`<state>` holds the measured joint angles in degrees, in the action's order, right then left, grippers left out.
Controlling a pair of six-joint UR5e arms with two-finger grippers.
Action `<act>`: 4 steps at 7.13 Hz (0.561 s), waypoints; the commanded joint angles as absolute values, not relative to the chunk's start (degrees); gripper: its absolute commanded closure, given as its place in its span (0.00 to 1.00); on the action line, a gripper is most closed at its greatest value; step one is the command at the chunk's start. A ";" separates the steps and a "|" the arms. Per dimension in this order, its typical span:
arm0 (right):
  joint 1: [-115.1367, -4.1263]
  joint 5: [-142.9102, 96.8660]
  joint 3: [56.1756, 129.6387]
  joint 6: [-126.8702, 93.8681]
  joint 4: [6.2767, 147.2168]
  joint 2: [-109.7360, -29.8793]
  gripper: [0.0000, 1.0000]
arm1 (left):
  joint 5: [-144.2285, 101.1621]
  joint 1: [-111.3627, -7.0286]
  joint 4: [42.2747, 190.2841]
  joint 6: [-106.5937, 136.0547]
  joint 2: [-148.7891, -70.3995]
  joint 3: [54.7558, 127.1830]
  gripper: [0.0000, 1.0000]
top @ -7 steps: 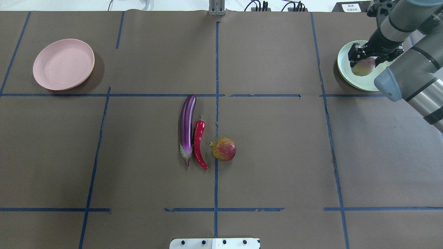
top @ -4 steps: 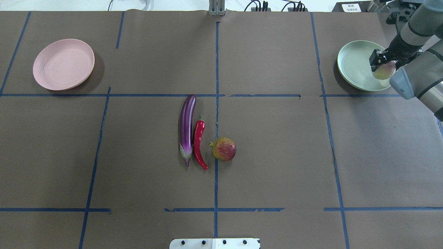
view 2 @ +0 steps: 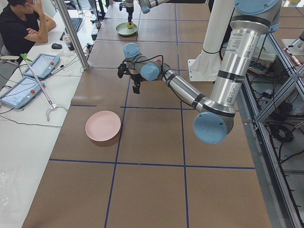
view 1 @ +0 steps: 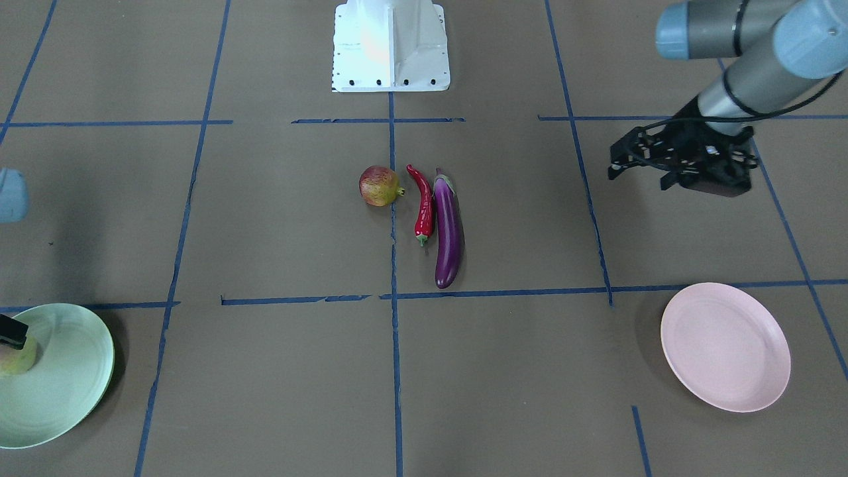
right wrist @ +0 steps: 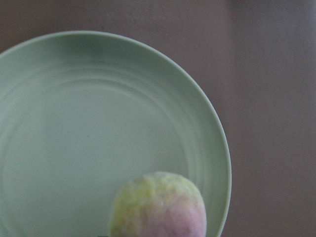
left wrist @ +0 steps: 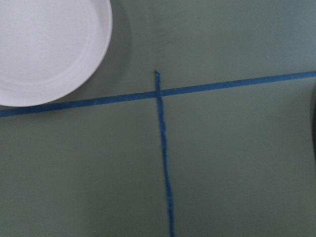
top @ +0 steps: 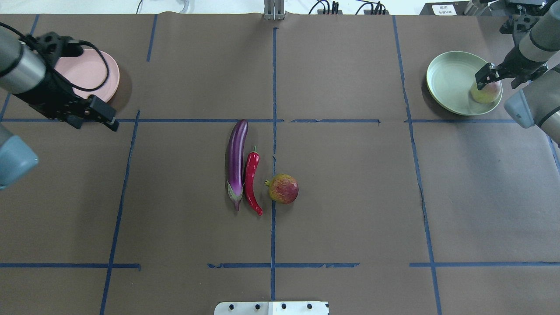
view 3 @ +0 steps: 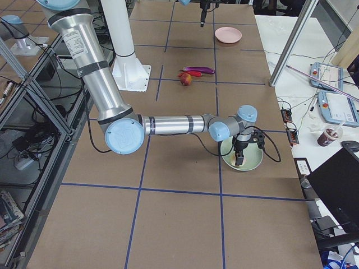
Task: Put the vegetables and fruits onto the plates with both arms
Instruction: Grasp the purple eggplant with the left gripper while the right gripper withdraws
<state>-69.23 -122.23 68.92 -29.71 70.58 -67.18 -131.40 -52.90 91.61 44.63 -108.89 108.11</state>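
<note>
The purple eggplant (top: 236, 162), red chili pepper (top: 250, 179) and red-yellow pomegranate-like fruit (top: 284, 188) lie side by side at the table's middle. My right gripper (top: 488, 81) is open at the pale green-pink fruit (top: 486, 92), which rests at the right inner edge of the pale green plate (top: 448, 83). In the right wrist view the fruit (right wrist: 158, 207) sits near the plate's rim (right wrist: 217, 128). My left gripper (top: 96, 124) is open and empty, just in front of the pale pink plate (top: 94, 74), far from the vegetables.
Blue tape lines (top: 273, 87) divide the brown table cover. The white base block (view 1: 391, 46) stands at the robot's side. A side table with tablets (view 2: 28, 71) and a seated operator (view 2: 19, 23) lie beyond the far edge.
My left arm has come into the overhead view from the left, beside the pink plate. My right gripper has moved right across the green plate with the pale fruit.
</note>
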 commanded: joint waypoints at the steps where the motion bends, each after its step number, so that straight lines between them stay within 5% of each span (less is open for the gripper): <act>1: -71.37 -125.14 75.63 -27.86 70.04 -67.50 0.00 | -124.55 -43.53 91.84 57.43 -121.06 99.63 0.00; 4: -65.87 -129.37 88.11 -47.91 71.98 -68.37 0.00 | -118.83 -40.43 105.31 63.41 -126.99 86.19 0.00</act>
